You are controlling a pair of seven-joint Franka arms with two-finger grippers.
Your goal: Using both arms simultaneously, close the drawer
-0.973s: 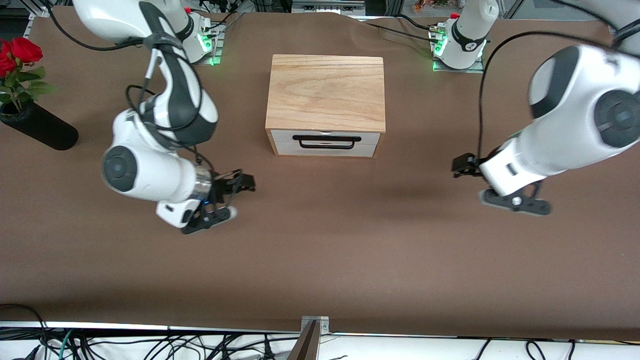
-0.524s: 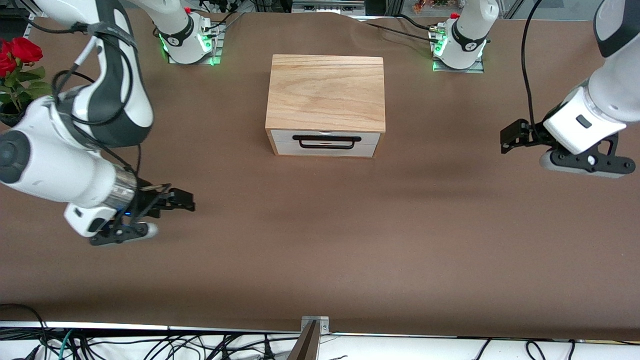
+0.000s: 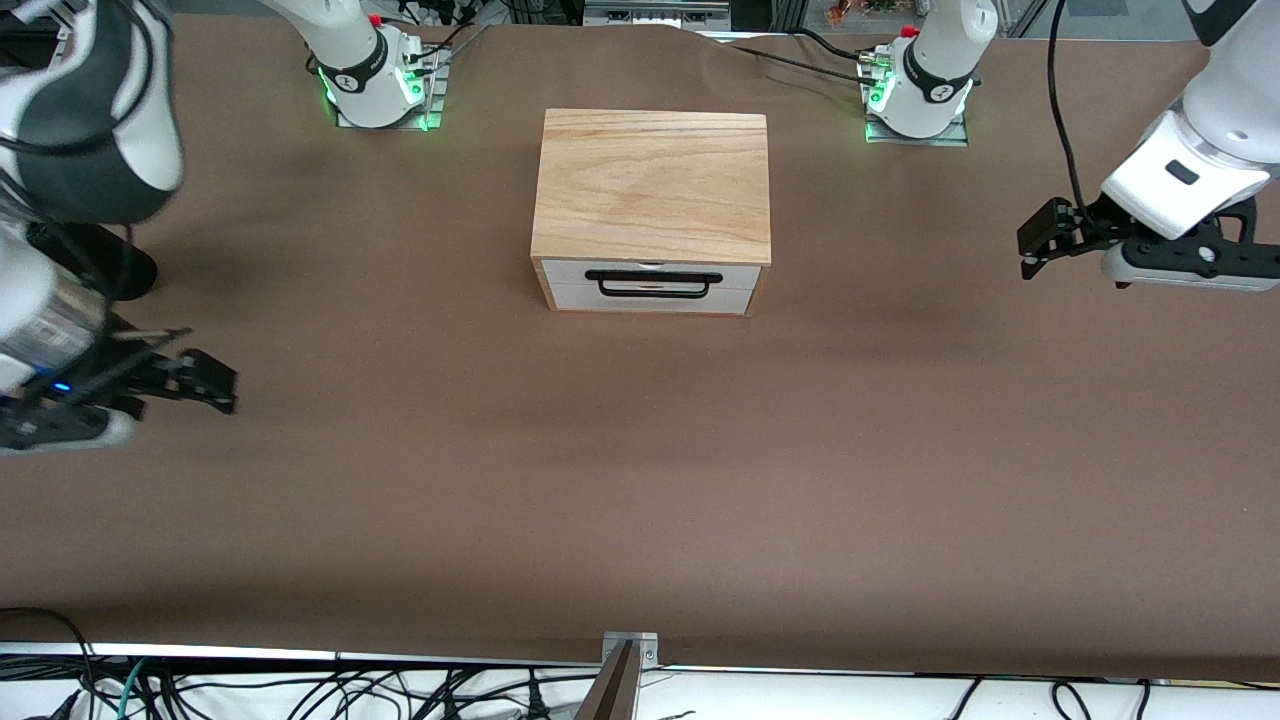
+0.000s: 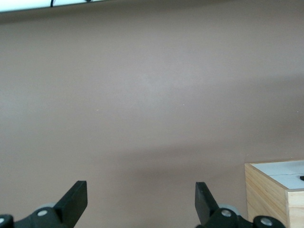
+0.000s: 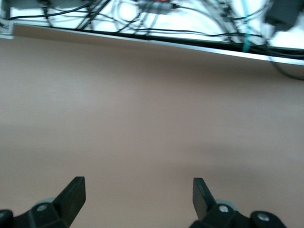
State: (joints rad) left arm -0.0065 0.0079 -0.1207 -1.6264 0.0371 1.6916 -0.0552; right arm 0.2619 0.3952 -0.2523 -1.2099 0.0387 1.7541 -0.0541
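Note:
The drawer (image 3: 650,287) has a white front panel and a black wire handle (image 3: 653,284). It sits flush in the light oak box (image 3: 652,185) at the middle of the table. My left gripper (image 3: 1032,245) is open and empty over bare table at the left arm's end, well away from the box. Its wrist view shows the open gripper (image 4: 140,199) and a corner of the box (image 4: 270,190). My right gripper (image 3: 220,385) is open and empty over bare table at the right arm's end. Its wrist view shows the open gripper (image 5: 137,192) over brown cloth, with cables beyond the table edge.
A black vase (image 3: 135,275) stands at the right arm's end, mostly hidden by the right arm. The brown table cloth (image 3: 640,480) spreads wide in front of the drawer. Cables (image 3: 300,690) hang past the table edge nearest the front camera.
Both arms have swung outward, away from the drawer front toward their own ends of the table. The drawer stays flush in the box throughout.

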